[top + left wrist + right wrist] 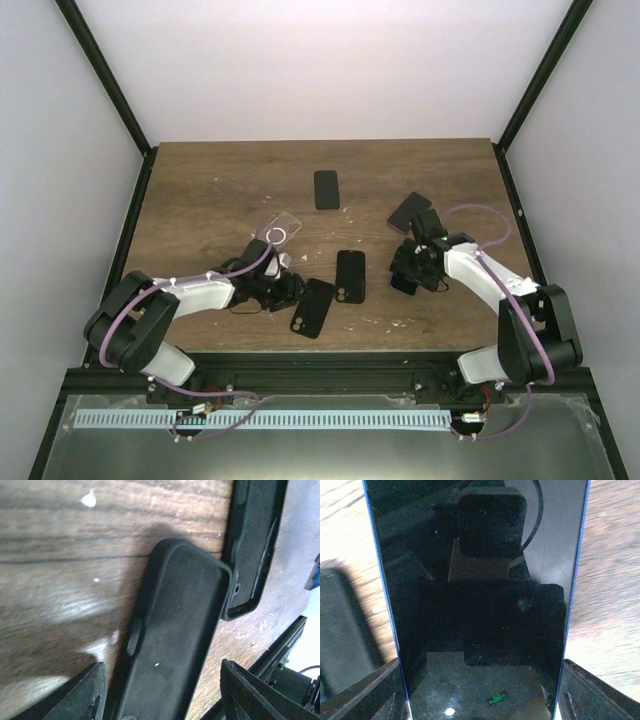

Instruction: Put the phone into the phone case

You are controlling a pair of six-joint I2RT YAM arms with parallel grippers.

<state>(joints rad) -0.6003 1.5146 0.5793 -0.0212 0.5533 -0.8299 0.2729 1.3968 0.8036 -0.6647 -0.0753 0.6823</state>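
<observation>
**phone pinched, case waiting**

from above, the right pincer (408,272) sits low over the right half of the desk (200,190). the left pincer (287,287) reaches toward a black phone case (313,308) lying flat near the front edge. a second black case (350,276) lies just beside it, between the two arms. a clear case (281,229) and a spare handset (326,189) lie further back.

in the left wrist view, the phone case (175,645) runs up between the fingers (80,697). they are spread to either side, and bare wood shows between one finger and the rim, so nothing is clamped. the second case (255,545) nearly touches its far corner.

in the right wrist view, the phone (480,605) fills the frame, glass toward the camera and blue trim down both long edges. the right pincer is pinching it by those edges.

to my eye the carry-over comes next. the left pincer ought to pin the case before the phone arrives, since it looks light enough to skid. i would bring the phone in low and square, seat one end under the lip, then press the rest down. the neighbouring case is close enough to catch a corner.
</observation>
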